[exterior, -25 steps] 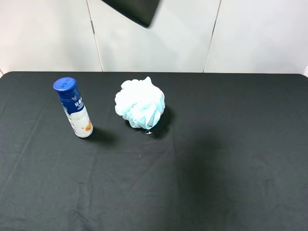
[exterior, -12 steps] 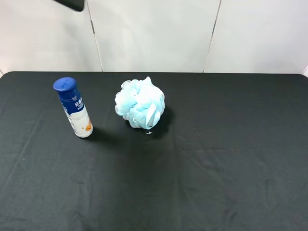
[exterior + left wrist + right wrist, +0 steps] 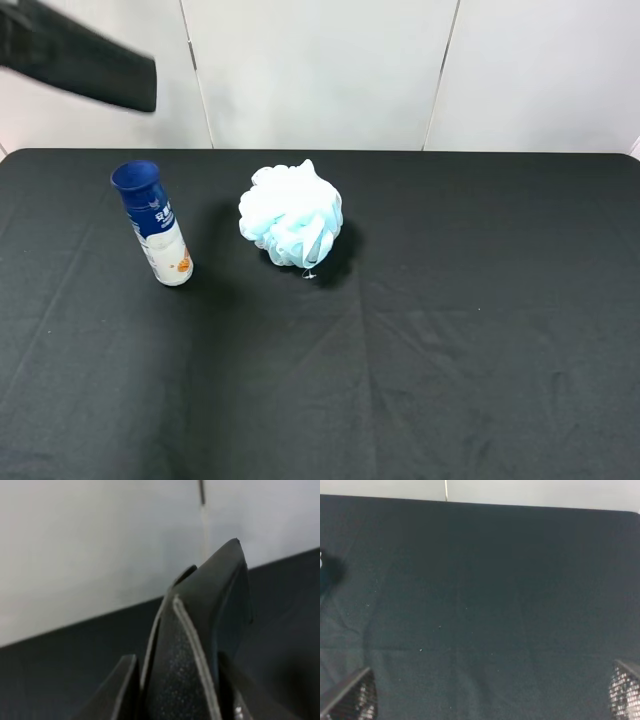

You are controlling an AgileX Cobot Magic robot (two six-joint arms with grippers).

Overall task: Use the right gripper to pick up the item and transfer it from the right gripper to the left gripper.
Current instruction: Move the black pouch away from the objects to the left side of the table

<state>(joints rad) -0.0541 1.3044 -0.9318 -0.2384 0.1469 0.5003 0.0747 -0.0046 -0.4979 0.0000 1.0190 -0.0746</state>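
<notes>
The left tool [image 3: 177,695] clamps the black case [image 3: 210,605] aloft, far left; handover looks done. The right tool [image 3: 490,695] hangs spread, empty

Bright, even light from above throws soft shadows right of the bottle [image 3: 152,222] and the puff [image 3: 291,215]. The case [image 3: 110,72] is motion-blurred in the high view, out of focus up close.

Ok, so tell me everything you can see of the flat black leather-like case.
The flat black leather-like case is off the table, clamped by the left gripper, a finger on each side. Its grain looks pebbled, with a pale raw edge along an overlapping layer, ending in a broad, blunt edge. The high camera shows it as a blurred dark bar in the air at the far left, touching nothing else.
</notes>
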